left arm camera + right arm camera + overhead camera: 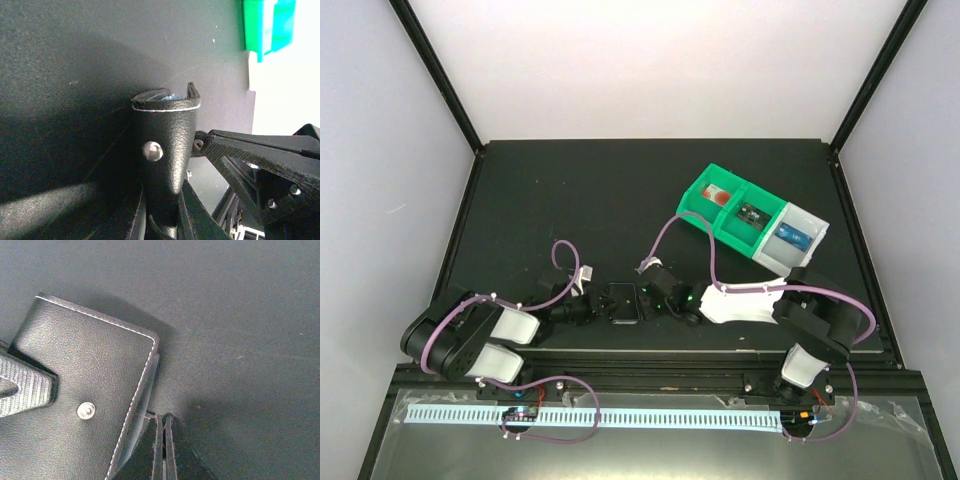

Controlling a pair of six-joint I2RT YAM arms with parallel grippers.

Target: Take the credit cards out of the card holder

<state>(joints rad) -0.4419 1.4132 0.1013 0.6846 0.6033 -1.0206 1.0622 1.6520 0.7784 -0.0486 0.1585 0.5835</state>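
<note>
Holds the black card holder (622, 302) pinched in the left gripper (599, 305), low over the dark table (570, 200) near its front edge, with a blue bit (170, 96) peeking from the open top. Has the right gripper (163, 426) pressed together just beside the holder's edge, next to a pale strip (145, 402) poking out; cannot tell if anything thin sits between those fingers. Shows a blue card (790, 238) in the grey end of the green tray (705, 205), well apart on the right.
</note>
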